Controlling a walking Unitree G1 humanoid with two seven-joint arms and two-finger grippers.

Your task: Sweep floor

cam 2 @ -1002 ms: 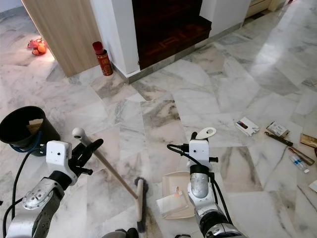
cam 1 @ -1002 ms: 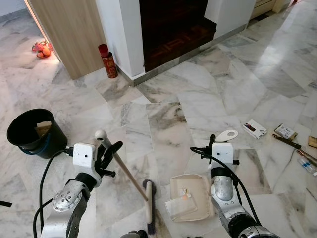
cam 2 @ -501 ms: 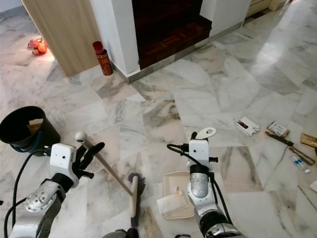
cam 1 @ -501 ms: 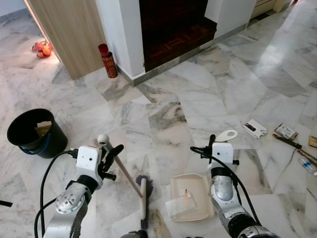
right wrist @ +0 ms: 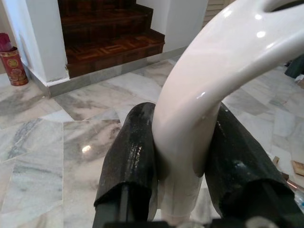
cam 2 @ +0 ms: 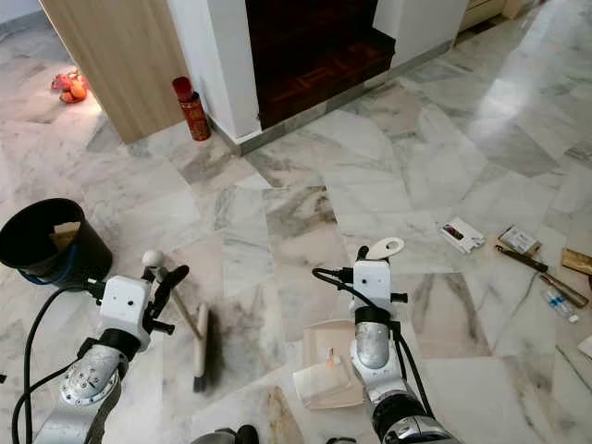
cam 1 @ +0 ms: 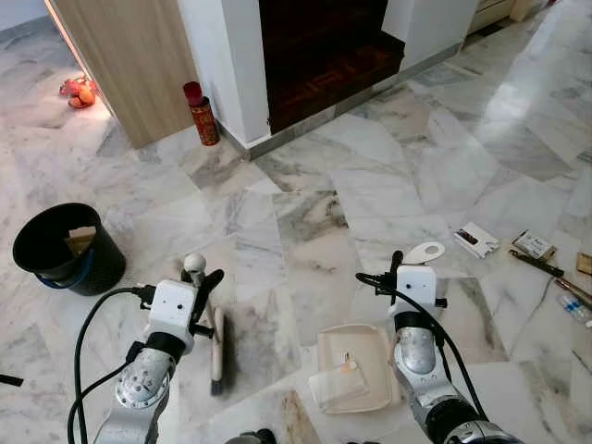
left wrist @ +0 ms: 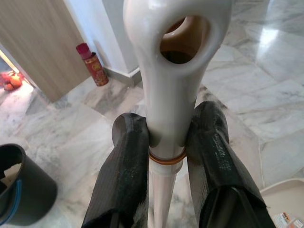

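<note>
**Sweep floor: partly done**

Since the earlier frame the broom [cam 1: 215, 335] has swung left, well away from the dustpan [cam 1: 356, 365].
- Left gripper [left wrist: 166, 152]: fingers clamped on the broom handle.
- Right gripper [right wrist: 180, 156]: fingers clamped on the dustpan handle.
- Done: some scraps lie in the pan.
- Left: litter [cam 1: 476, 240] by the floor's right edge; scraps in the pan not yet emptied into the black bin.

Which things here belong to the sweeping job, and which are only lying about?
For the job: broom in the left gripper; dustpan held by the right gripper; black bucket.

Lying about: red canister; small packets on the floor.
</note>
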